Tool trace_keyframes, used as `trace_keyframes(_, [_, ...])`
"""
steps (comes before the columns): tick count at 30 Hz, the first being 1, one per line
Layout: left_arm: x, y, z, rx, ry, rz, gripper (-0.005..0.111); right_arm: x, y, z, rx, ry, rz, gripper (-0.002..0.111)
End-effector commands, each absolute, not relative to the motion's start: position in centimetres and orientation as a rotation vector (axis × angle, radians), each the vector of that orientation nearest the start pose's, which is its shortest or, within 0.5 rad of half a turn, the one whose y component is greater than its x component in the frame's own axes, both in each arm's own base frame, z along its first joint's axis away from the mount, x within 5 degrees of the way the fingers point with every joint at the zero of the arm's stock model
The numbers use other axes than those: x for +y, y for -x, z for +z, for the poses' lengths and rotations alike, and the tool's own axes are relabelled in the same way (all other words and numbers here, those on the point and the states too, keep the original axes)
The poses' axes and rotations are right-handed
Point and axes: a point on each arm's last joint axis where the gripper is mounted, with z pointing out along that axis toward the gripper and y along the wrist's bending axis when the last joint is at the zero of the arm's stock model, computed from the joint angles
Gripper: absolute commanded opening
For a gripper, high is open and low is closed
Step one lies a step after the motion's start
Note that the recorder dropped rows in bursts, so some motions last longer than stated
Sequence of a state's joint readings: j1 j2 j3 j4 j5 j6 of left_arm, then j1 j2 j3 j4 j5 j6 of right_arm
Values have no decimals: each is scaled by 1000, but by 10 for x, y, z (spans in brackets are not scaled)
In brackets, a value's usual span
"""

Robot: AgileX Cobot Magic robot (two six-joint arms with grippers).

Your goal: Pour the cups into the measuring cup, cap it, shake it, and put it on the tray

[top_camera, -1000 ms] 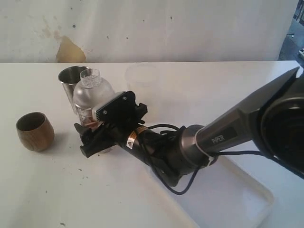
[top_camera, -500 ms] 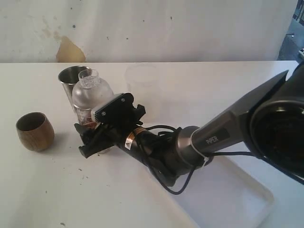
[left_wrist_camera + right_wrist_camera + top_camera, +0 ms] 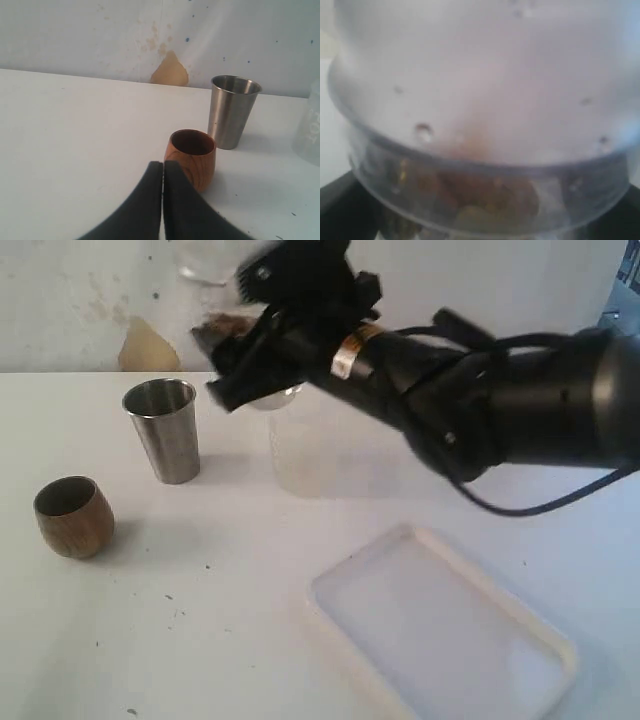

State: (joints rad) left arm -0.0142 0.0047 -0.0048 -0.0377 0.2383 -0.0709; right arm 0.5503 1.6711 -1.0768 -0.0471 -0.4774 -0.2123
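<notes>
Right claw [image 3: 232, 352] around measuring cup [image 3: 480, 110], aloft

You have a white table [image 3: 200, 640] carrying four things. The steel tumbler [image 3: 163, 430] and a frosted container [image 3: 300, 460] stand toward its far edge. The wooden cup [image 3: 72, 515] sits nearer, apart from the tumbler, and the tray [image 3: 440, 635] lies flat toward the near edge.

We've got open tabletop [image 3: 220, 620] between wooden cup [image 3: 72, 516] and tray [image 3: 322, 592]; steel tumbler [image 3: 162, 435] and frosted container [image 3: 300, 455] crowd the back, and the right gripper [image 3: 240, 360], clutching the measuring cup [image 3: 480, 125], hangs above them.
</notes>
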Motion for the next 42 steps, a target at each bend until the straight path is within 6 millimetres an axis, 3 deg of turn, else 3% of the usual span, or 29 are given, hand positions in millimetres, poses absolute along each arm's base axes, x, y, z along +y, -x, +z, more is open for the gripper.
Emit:
trace_keyframes(1, [-2, -55, 192, 1717, 77, -100, 1, 143, -350, 317, 1469, 521, 88, 0])
trace_keyframes(6, [-2, -55, 192, 1717, 77, -100, 1, 102, -372, 301, 1522, 511, -73, 0])
trace_keyframes(11, [-2, -55, 192, 1717, 77, -100, 1, 66, -407, 257, 1535, 618, -323, 0])
trace_keyframes(16, [-2, -55, 192, 1717, 77, -100, 1, 69, -442, 240, 1467, 807, -513, 0])
trace_keyframes(20, [-2, -55, 192, 1717, 77, -100, 1, 71, -453, 242, 1419, 906, -610, 0])
trace_keyframes(31, [-2, -55, 192, 1717, 77, -100, 1, 73, -455, 238, 1312, 1149, -789, 0])
trace_keyframes(42, [-2, -55, 192, 1717, 77, -100, 1, 73, -455, 238, 1245, 1245, -885, 0])
